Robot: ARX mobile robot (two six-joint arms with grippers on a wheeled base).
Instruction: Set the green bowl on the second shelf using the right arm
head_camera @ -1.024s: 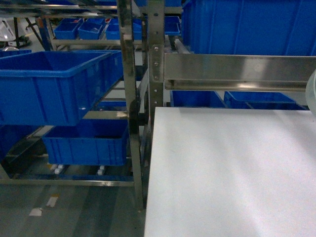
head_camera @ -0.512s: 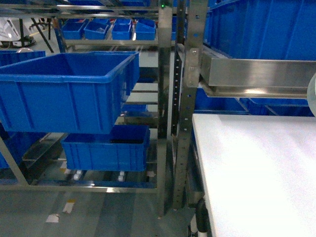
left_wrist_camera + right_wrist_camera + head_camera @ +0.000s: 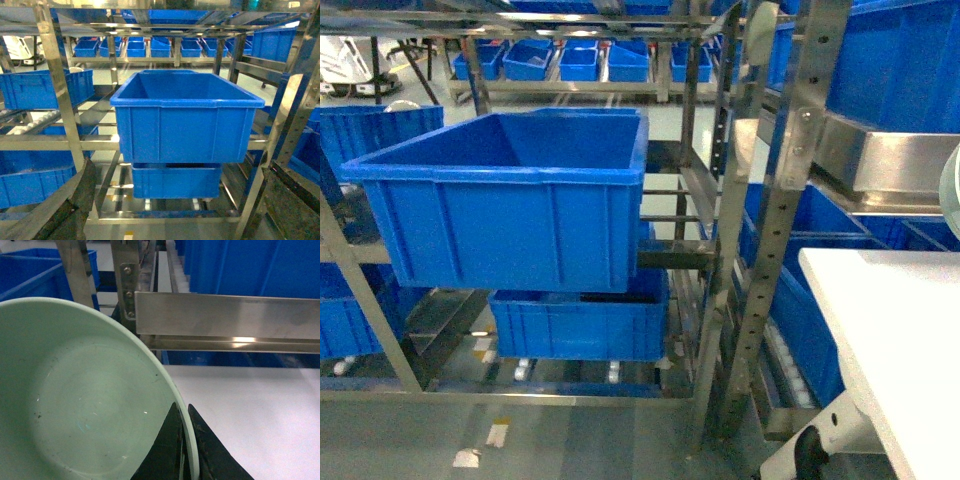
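The small, round, pale mint-green bowl (image 3: 85,405) filled the left and lower part of the right wrist view, its glossy hollow facing the camera, its rim pinched between the two black fingers of the right gripper (image 3: 184,450), one finger inside the rim and one outside. In the head view only a pale sliver of the bowl (image 3: 951,190) showed at the right edge, above the flat white tabletop (image 3: 900,330). Behind the bowl ran a shiny stainless-steel rail (image 3: 225,315) with blue crates above it. To the left, the large deep blue rectangular plastic crate (image 3: 510,200) sat on the second shelf (image 3: 670,255) of the steel racking, open top showing, well apart from the bowl. A second blue crate (image 3: 580,325) rested on the tier below. The left gripper (image 3: 170,215) showed only as dark finger edges at the lower corners of its own view, set wide apart and holding nothing.
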